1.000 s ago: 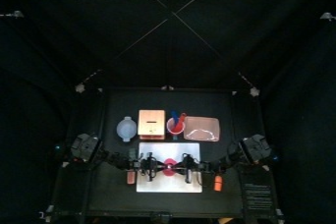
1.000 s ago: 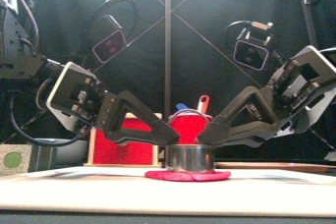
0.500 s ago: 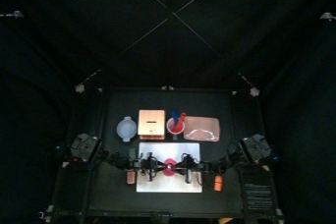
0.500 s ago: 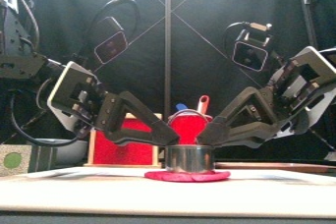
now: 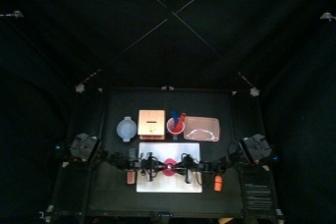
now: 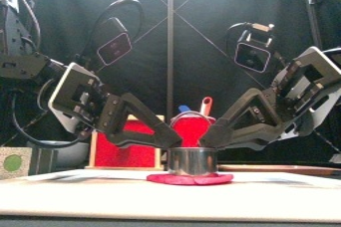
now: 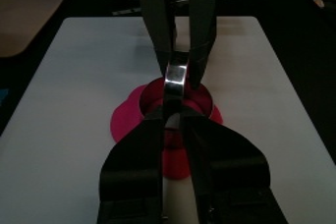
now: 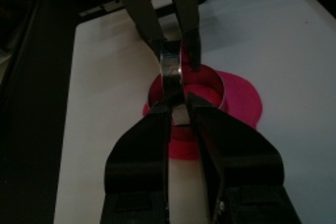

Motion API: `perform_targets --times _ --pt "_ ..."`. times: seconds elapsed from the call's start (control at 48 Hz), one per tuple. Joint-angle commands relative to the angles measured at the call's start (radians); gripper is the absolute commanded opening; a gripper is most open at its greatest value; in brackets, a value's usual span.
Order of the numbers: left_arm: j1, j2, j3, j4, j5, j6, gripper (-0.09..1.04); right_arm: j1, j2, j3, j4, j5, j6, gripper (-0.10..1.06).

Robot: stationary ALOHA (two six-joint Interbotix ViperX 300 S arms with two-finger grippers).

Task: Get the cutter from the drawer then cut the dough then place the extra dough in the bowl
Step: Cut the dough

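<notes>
Metal first: find the round metal cutter (image 6: 193,159) standing upright on the flat pink-red dough disc (image 6: 189,179), at the middle of the white cutting board (image 5: 168,182). Likely to skid, tilt or cut only partway if pressed harder on one side than the other, and to drag the disc up on lifting if dough sticks inside. Pinched at opposite rims by the left gripper (image 7: 178,74) and the right gripper (image 8: 176,63), fingers of each nearly together on the thin wall.

Right gripper (image 8: 178,100) tight on metal cutter (image 8: 175,66) (pink dough (image 8: 243,100) beneath)
</notes>
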Motion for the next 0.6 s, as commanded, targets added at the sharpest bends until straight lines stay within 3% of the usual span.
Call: perform_targets --times 0.021,0.604 --pt "-0.005 0.035 0.000 0.005 0.069 -0.012 0.44 -0.015 0.066 -0.014 0.003 0.071 0.008 0.41" --pt "-0.018 0.014 -0.003 0.011 0.080 -0.006 0.46 -0.038 0.038 -0.005 0.041 0.069 0.000 0.45"
